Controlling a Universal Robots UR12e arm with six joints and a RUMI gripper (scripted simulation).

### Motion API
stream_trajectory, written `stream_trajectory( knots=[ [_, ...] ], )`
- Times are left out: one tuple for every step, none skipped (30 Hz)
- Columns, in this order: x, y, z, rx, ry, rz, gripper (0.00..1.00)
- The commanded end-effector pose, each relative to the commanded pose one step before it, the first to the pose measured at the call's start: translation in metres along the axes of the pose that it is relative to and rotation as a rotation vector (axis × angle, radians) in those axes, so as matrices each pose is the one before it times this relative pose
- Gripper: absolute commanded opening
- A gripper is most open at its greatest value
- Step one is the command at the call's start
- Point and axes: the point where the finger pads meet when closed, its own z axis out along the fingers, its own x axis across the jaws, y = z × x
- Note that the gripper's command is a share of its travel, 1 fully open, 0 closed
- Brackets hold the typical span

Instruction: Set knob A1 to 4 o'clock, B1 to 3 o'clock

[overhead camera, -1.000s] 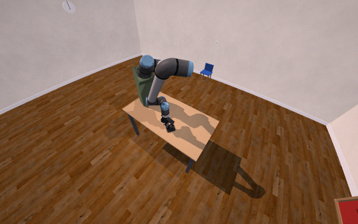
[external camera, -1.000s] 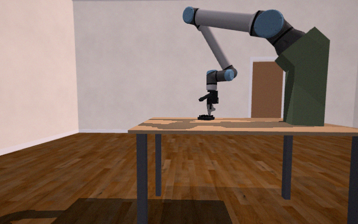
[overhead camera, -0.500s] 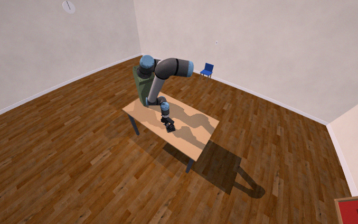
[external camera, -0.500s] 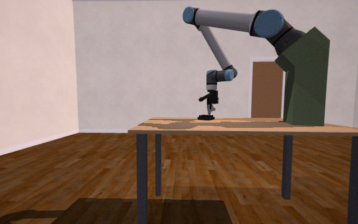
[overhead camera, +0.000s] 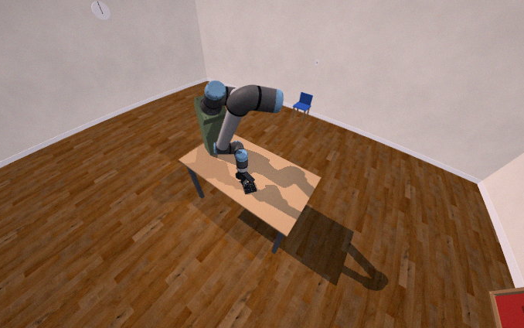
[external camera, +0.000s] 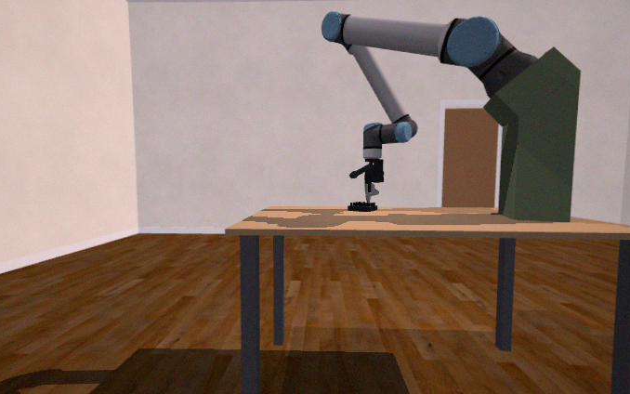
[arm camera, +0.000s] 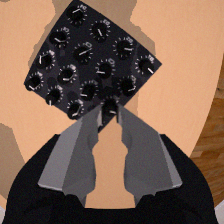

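Observation:
The black knob box (overhead camera: 250, 188) (external camera: 362, 207) (arm camera: 86, 71) lies flat on the table, turned like a diamond in the wrist view. My gripper (arm camera: 110, 106) (external camera: 368, 201) points down and is shut on a knob (arm camera: 109, 104) beside the box's lower corner in the wrist view, one fingertip on each side. By its place it is knob B1; the labels are hard to read. Its pointer is partly hidden, so its hour is not clear. Knob A1, at the lower corner, is hidden behind the left finger. The other knobs show white pointers. The socket is not visible.
The wooden table (overhead camera: 215, 172) (external camera: 283, 231) carries the box near one long edge. The green arm pedestal (overhead camera: 212, 130) (external camera: 543, 147) stands at one end of the table. A blue chair (overhead camera: 302, 101) is far off by the wall.

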Motion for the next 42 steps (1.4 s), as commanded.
stream_trajectory(
  knots=[
    [-0.00127,-0.00074,0.00026,0.00059,0.00092,0.06634,0.01],
    [-0.00002,0.00002,-0.00002,-0.00003,-0.00006,0.01430,0.01],
    [0.00000,0.00002,-0.00002,-0.00003,-0.00004,0.01475,0.01],
    [0.00003,0.00004,-0.00002,-0.00004,-0.00001,0.01521,0.01],
    [0.00005,0.00004,-0.00001,-0.00004,0.00000,0.01566,0.01],
    [0.00006,0.00004,-0.00001,-0.00004,0.00001,0.01607,0.01],
    [0.00005,0.00005,-0.00001,-0.00005,-0.00002,0.01647,0.01],
    [0.00005,0.00005,0.00000,-0.00006,-0.00003,0.01687,0.01],
    [0.00006,0.00005,0.00000,-0.00006,-0.00003,0.01725,0.01],
    [0.00006,0.00004,0.00000,-0.00005,-0.00003,0.01761,0.01],
    [0.00007,0.00004,0.00000,-0.00005,-0.00002,0.01797,0.01],
    [0.00007,0.00003,-0.00001,-0.00004,-0.00002,0.01831,0.01],
    [0.00008,0.00001,0.00000,-0.00002,-0.00001,0.01863,0.01],
    [0.00000,0.00000,0.00000,0.00000,0.00000,0.00000,0.01],
    [0.00000,0.00000,0.00000,0.00000,0.00000,0.00000,0.01],
    [0.00016,-0.00016,0.00003,0.00019,0.00008,0.01890,0.01],
    [0.00010,-0.00001,0.00001,0.00001,0.00000,0.01925,0.01],
    [0.00010,0.00000,0.00000,0.00000,0.00000,0.01954,0.01],
    [0.00010,-0.00002,-0.00001,0.00002,0.00001,0.01981,0.01],
    [0.00010,-0.00003,-0.00001,0.00004,0.00001,0.02006,0.01],
    [0.00011,-0.00004,-0.00001,0.00005,0.00002,0.02030,0.01],
    [0.00011,-0.00003,-0.00001,0.00005,0.00001,0.02053,0.01],
    [0.00011,-0.00004,0.00000,0.00005,0.00001,0.02074,0.01],
    [0.00011,-0.00005,0.00000,0.00006,0.00001,0.02094,0.01],
    [0.00011,-0.00004,0.00000,0.00005,0.00001,0.02112,0.01],
    [0.00011,-0.00005,0.00000,0.00006,0.00001,0.02128,0.01],
    [0.00011,-0.00005,0.00000,0.00006,0.00001,0.02143,0.01],
    [0.00011,-0.00005,0.00000,0.00007,0.00001,0.02156,0.01],
    [0.00011,-0.00006,0.00000,0.00008,0.00001,0.02167,0.01],
    [0.00011,-0.00006,0.00000,0.00009,0.00001,0.02177,0.01],
    [0.00000,0.00000,0.00000,0.00000,0.00000,0.00000,0.01],
    [0.00000,0.00000,0.00000,0.00000,0.00000,0.00000,0.01],
    [0.00011,-0.00008,0.00000,0.00010,0.00001,0.02184,0.01],
    [0.00011,-0.00009,-0.00001,0.00011,0.00000,0.02190,0.01],
    [0.00011,-0.00009,-0.00001,0.00012,0.00000,0.02194,0.01],
    [0.00010,-0.00011,-0.00001,0.00014,0.00000,0.02196,0.01],
    [0.00010,-0.00011,-0.00001,0.00015,0.00000,0.02197,0.01],
    [0.00010,-0.00012,-0.00001,0.00016,-0.00001,0.02196,0.01],
    [0.00010,-0.00012,0.00000,0.00012,-0.00001,0.02194,0.01],
    [0.00010,-0.00011,0.00000,0.00011,-0.00001,0.02190,0.01],
    [0.00009,-0.00012,0.00000,0.00012,-0.00001,0.02184,0.01],
    [0.00009,-0.00013,0.00000,0.00013,-0.00002,0.02176,0.01]
  ],
)
